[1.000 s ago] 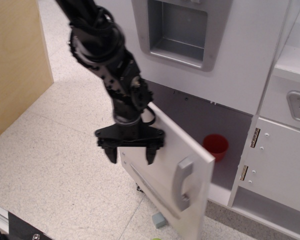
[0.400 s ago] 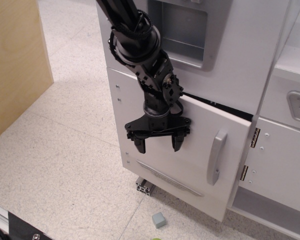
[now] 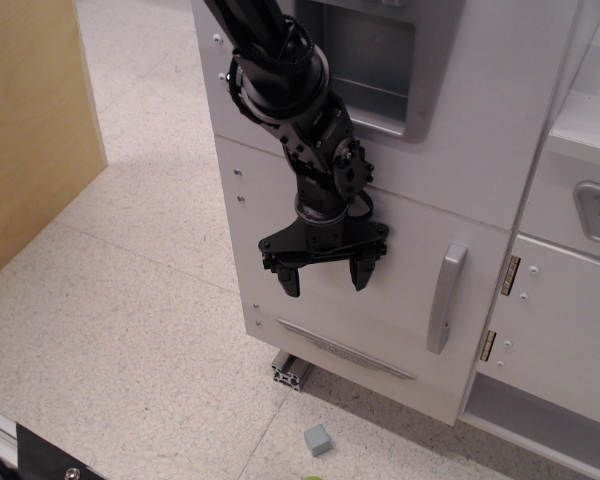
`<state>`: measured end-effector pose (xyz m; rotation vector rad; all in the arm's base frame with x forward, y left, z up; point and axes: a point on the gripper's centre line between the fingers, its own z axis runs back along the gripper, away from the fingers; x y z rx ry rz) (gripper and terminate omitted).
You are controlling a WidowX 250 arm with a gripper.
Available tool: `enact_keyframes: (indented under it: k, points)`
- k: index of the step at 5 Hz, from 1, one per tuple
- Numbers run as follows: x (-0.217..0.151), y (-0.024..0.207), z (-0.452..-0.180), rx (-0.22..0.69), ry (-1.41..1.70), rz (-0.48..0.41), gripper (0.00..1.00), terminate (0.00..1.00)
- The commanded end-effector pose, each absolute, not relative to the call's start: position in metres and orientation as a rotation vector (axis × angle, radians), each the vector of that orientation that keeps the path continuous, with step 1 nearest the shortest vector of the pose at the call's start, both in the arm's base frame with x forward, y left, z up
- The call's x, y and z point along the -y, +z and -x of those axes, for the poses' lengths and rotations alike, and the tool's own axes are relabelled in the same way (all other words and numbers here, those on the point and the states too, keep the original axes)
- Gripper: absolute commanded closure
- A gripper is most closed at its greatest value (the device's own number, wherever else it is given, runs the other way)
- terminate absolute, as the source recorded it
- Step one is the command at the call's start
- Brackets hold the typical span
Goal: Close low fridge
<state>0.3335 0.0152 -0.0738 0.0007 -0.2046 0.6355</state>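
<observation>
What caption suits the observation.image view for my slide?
Open gripper against the low fridge door, which sits flush and shut.

No text, label, brand, number or sign can be read anywhere in view. The flat white door of the low fridge (image 3: 370,290) is blank, and so are its grey bar handle (image 3: 444,297) and its grey vent strip (image 3: 345,349). The panel with the grey recessed dispenser (image 3: 375,60) carries no lettering either.

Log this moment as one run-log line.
task: close low fridge | low fridge door: appears flush shut | gripper: open, empty, in front of door | handle: untouched
</observation>
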Motion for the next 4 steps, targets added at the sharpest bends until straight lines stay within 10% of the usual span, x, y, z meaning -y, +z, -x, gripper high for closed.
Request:
enact_keyframes:
  k: [1, 3, 4]
  points:
    - [-0.02, -0.057, -0.339, 0.251, 0.636, 0.003, 0.0, 0.0]
    - [-0.026, -0.047, -0.321, 0.233, 0.586, 0.014, 0.0, 0.0]
    - [-0.026, -0.047, -0.321, 0.233, 0.586, 0.014, 0.0, 1.0]
